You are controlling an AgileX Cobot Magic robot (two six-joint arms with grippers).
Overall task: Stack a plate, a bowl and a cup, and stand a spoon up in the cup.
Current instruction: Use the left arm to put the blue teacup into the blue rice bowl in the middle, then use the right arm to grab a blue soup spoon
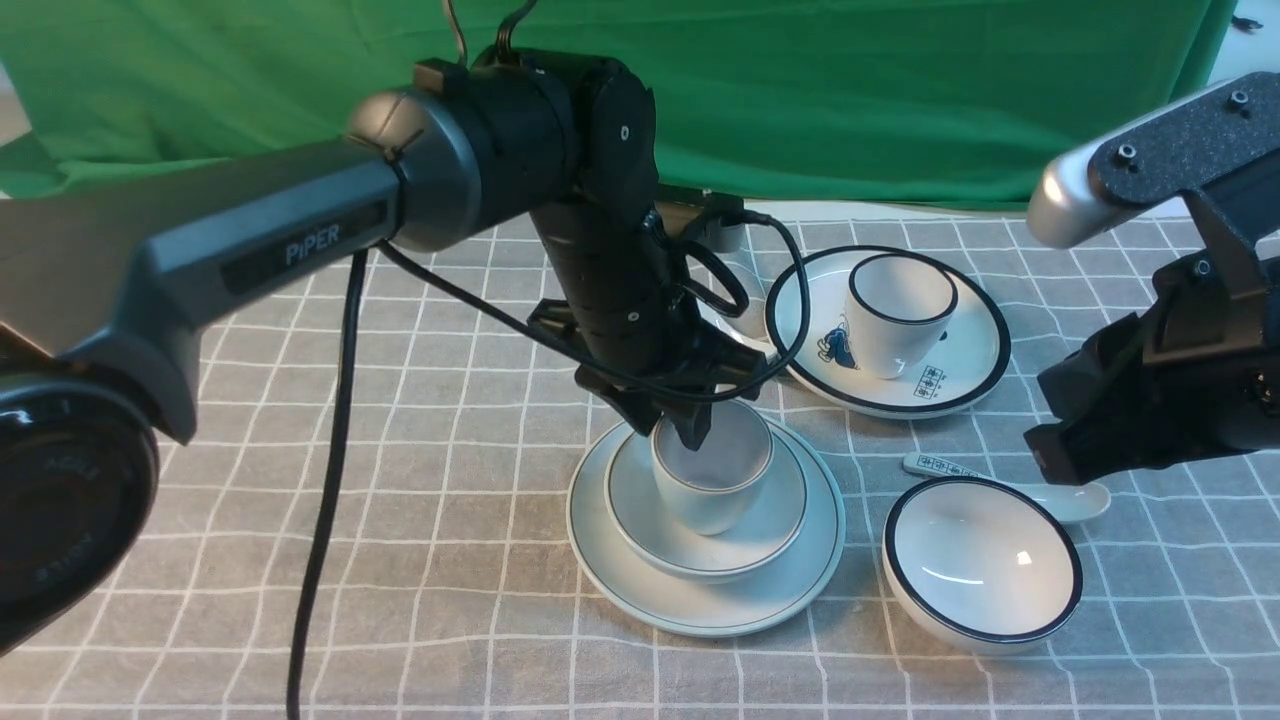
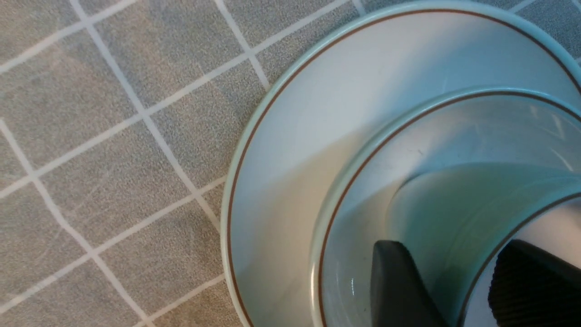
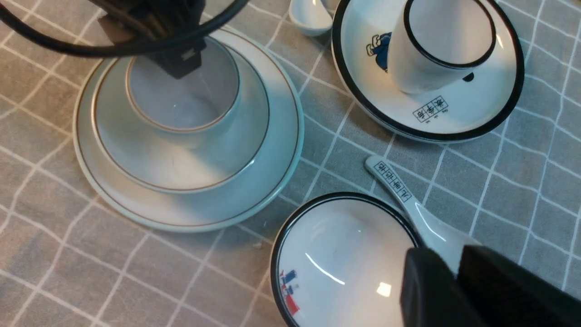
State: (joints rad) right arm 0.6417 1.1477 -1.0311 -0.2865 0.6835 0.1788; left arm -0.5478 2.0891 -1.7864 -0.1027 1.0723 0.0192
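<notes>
Grey checked worktop point(image 1: 450, 450), green backdrop. You see cup point(image 1: 710, 490) in bowl point(image 1: 770, 515) on plate point(image 1: 700, 605), lower centre. Left jaws straddle the cup's rim; whether they pinch it, you cannot tell. Right jaws part open, empty, lower right. Spoon point(image 3: 311, 18) lies above the stack.

The tool point(image 2: 463, 295) apparently straddles the cup point(image 2: 454, 213).

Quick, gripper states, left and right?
Left gripper: astride the wall of the small pale blue-grey cup; grip cannot be told.
Right gripper: part open, empty.

Green backdrop point(image 1: 900, 90) hangs behind the grey checked tablecloth point(image 1: 450, 420)
</notes>
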